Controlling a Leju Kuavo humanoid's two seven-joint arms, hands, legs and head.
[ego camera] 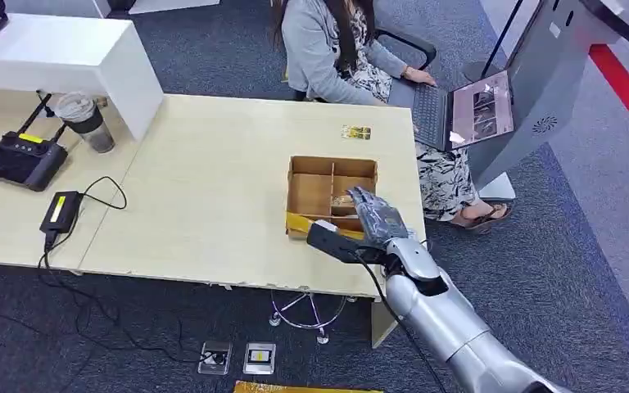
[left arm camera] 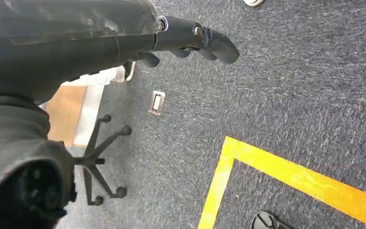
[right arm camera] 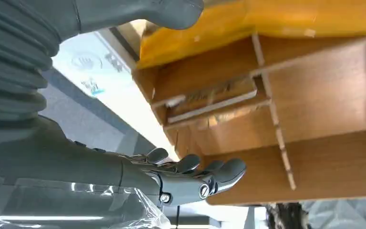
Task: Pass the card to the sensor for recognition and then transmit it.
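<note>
The pale desk [ego camera: 205, 205] carries a box [ego camera: 331, 195] near its right edge, a card [ego camera: 356, 132] beyond it, and at left a cup [ego camera: 84, 121], controller [ego camera: 23, 159] and charger [ego camera: 60, 211].

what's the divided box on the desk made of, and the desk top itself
The divided box looks like thin brown wood or fibreboard, matte: the right wrist view shows flat slotted partitions with pale raw edges. Cardboard can't be ruled out. The desk top looks like pale wood-grain laminate with a smooth, low-sheen surface; its chipped front edge suggests a board core. The right hand hovers over the box.
</note>
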